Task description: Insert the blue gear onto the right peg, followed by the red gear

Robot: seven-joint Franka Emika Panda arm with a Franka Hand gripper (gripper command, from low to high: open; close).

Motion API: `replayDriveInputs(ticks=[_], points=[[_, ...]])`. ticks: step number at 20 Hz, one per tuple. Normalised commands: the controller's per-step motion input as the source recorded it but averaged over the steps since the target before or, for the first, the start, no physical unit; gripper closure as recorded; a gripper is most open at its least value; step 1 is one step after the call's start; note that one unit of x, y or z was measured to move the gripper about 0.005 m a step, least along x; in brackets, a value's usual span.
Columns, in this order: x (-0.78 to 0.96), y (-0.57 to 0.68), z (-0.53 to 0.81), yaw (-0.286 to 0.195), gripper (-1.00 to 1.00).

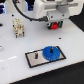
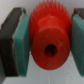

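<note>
Red gear (image 2: pixel 49 36) is clamped between gripper (image 2: pixel 45 40) pads, held above the table; blue gear (image 1: pixel 50 53) apparently seated on plate (image 1: pixel 34 59). Tilted grip could jam hub on peg.

Gripper (image 2: pixel 46 39) raised — pads (image 2: pixel 24 40) clamped on load.

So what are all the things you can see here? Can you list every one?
blue gear: one, bright blue, lying on the grey plate, toward the exterior view's right.
red gear: one, red, held between the claw's pads, above the table.
plate: one, grey with black rim, on the white table, near the front.
peg: two seen, dark, upright on the plate, one beside the blue gear, one through its hub.
beige block thing: one, at the exterior view's left; blurry.
table: one, white.
claw: one, teal pads, shut on the red gear.
</note>
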Motion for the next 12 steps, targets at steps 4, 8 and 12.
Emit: replayDriveInputs(ticks=[4,8,12], points=[[0.09,0.01,0.40,0.000,1.00],[0.35,-0.03,0.61,0.000,1.00],[0.48,-0.14,0.64,0.000,1.00]])
